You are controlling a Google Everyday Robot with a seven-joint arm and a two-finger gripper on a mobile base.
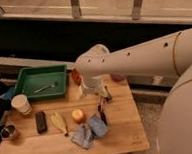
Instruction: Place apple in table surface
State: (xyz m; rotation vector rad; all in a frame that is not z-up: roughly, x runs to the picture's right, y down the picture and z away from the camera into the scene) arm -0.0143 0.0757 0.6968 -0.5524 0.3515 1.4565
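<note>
Yellow-orange with a reddish blush, the apple (pixel 78 115) is being carried by the wooden counter (pixel 123 117), roughly midway between its left and right edges and nearer the front edge, just beside a blue cloth (pixel 91 131). It is being judged firm, smooth, fairly light and prone to rolling, so it is best taken across its widest middle. The gripper (pixel 102 102) is being held over the counter's middle, apart from the apple; it is open.
</note>
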